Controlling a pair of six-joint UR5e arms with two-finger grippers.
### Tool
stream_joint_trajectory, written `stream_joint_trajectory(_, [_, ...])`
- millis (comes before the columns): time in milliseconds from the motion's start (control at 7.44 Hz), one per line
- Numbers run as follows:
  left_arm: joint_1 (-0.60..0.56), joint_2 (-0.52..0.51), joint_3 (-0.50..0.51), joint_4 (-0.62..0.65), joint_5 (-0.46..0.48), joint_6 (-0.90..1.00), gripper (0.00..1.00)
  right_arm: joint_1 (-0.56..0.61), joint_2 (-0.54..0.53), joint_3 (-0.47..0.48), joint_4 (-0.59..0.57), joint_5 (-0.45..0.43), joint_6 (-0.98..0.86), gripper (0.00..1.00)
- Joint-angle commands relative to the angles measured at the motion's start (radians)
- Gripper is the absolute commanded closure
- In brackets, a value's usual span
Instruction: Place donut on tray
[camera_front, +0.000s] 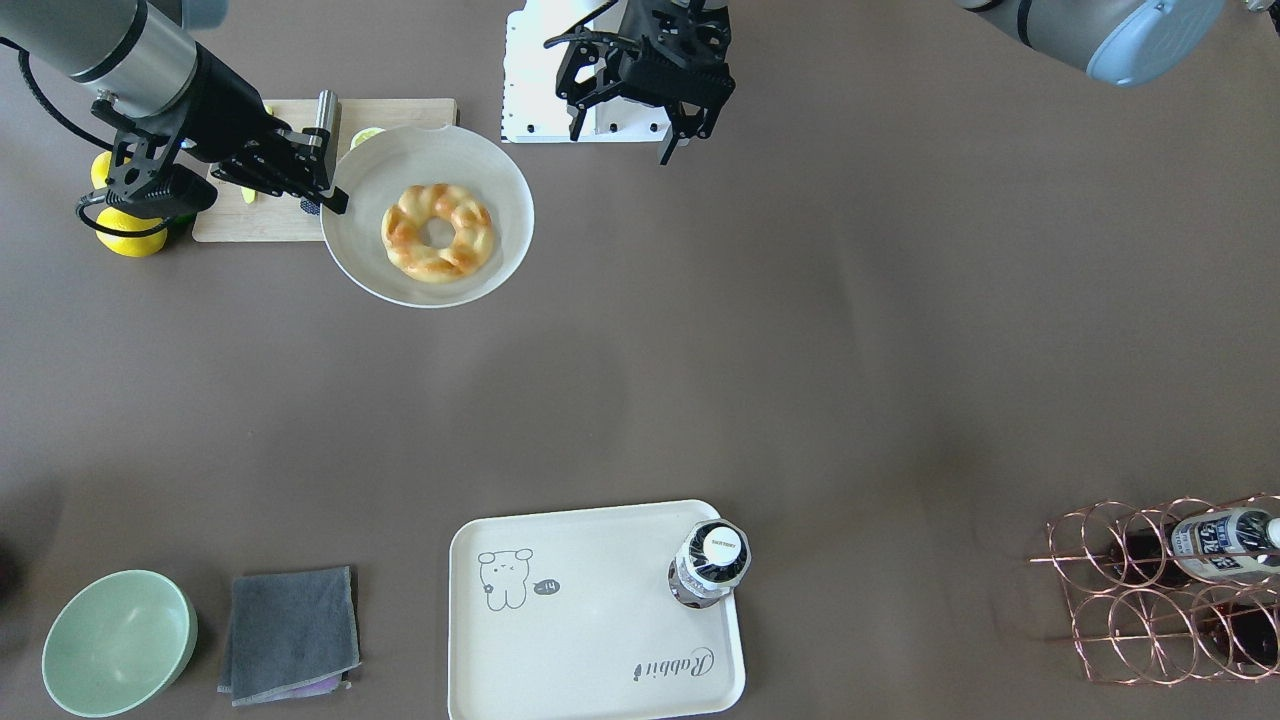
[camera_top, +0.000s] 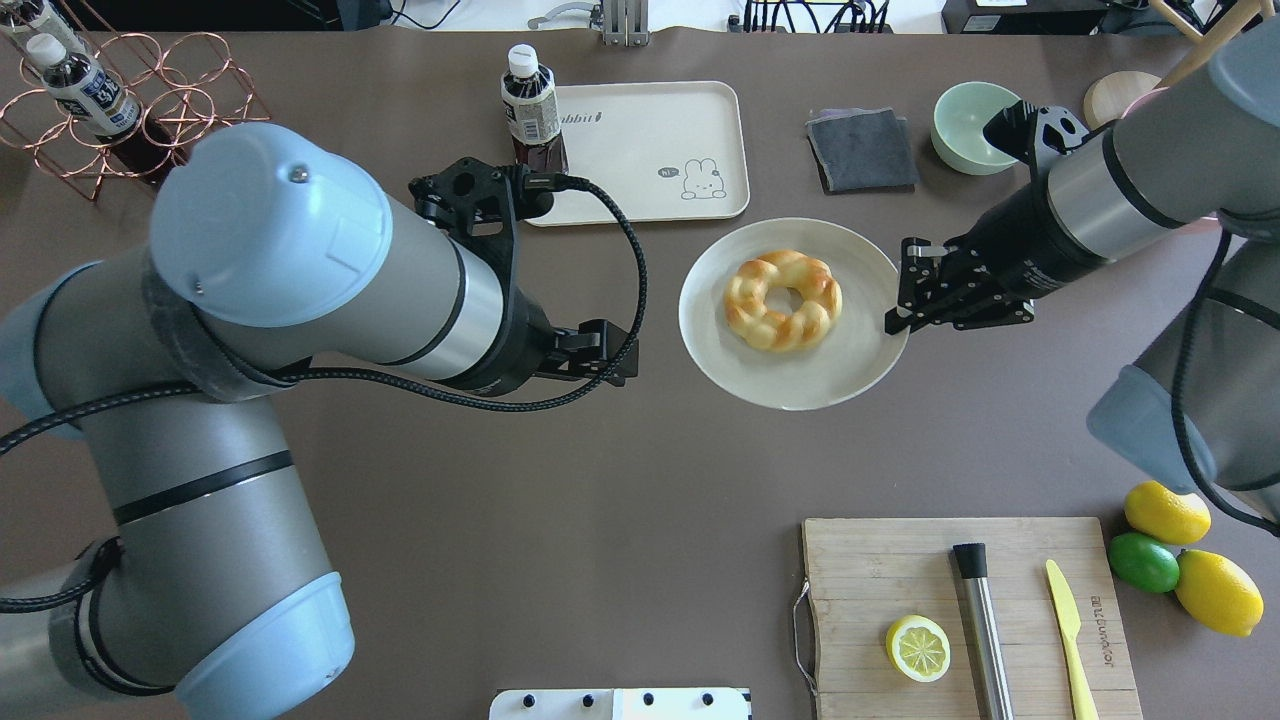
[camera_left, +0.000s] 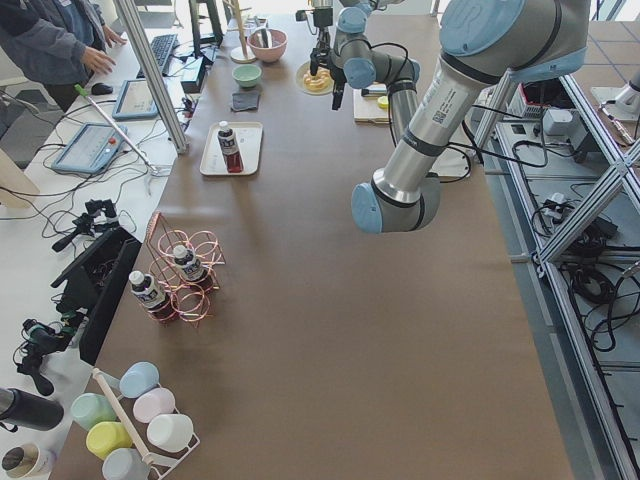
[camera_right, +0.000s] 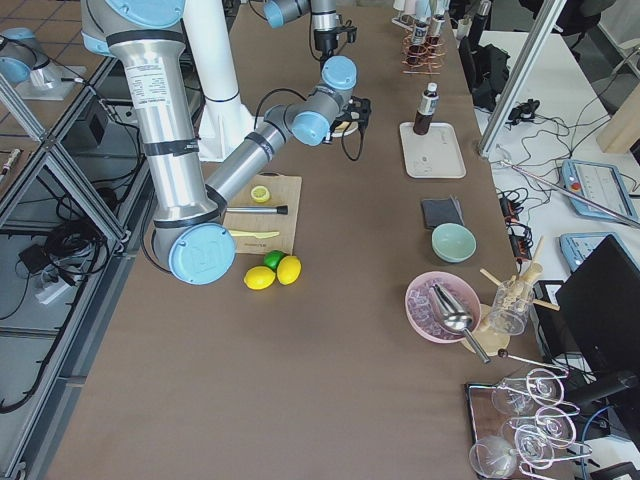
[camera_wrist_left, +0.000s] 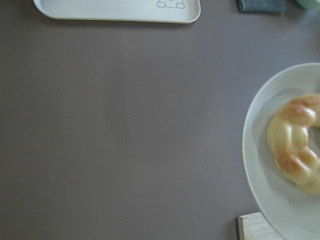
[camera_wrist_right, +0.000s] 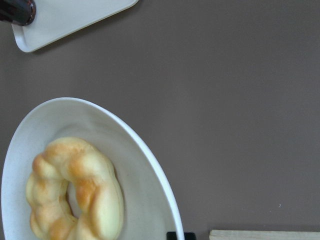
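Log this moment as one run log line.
donut: on plate | right pincer: gripping plate rim | left pincer: open, empty | tray: holds bottle

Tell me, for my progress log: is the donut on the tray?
No. The donut lies on the plate, apart from the tray, which holds only a bottle.

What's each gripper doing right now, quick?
Left gripper: open, holding nothing.
Right gripper: shut on the rim of the round plate, which carries the donut.
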Motion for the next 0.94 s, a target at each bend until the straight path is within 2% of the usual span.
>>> stream_joint_trajectory(0, [-0.020, 0.101, -0.090, 0.004, 0.000, -0.025, 0.03, 0.016, 0.178, -0.223, -0.001, -0.099, 0.245, 1.00])
stream_joint_trajectory(269, [-0.063, 0.127, -0.096, 0.005, -0.003, -0.024, 0.03, 0.030, 0.345, -0.478, 0.026, -0.110, 0.310, 1.00])
stream_joint_trajectory(403, [-0.080, 0.145, -0.098, 0.005, -0.005, -0.022, 0.03, 0.028, 0.428, -0.633, 0.131, -0.140, 0.453, 1.00])
stream_joint_trajectory(538, [-0.095, 0.164, -0.098, 0.016, -0.006, -0.016, 0.03, 0.019, 0.462, -0.765, 0.287, -0.177, 0.558, 1.00])
stream_joint_trajectory(672, [-0.095, 0.164, -0.090, 0.034, -0.006, -0.010, 0.03, 0.001, 0.487, -0.845, 0.357, -0.238, 0.610, 1.00])
stream_joint_trajectory(807, [-0.095, 0.167, -0.077, 0.036, -0.006, 0.005, 0.03, -0.024, 0.546, -0.910, 0.361, -0.307, 0.702, 1.00])
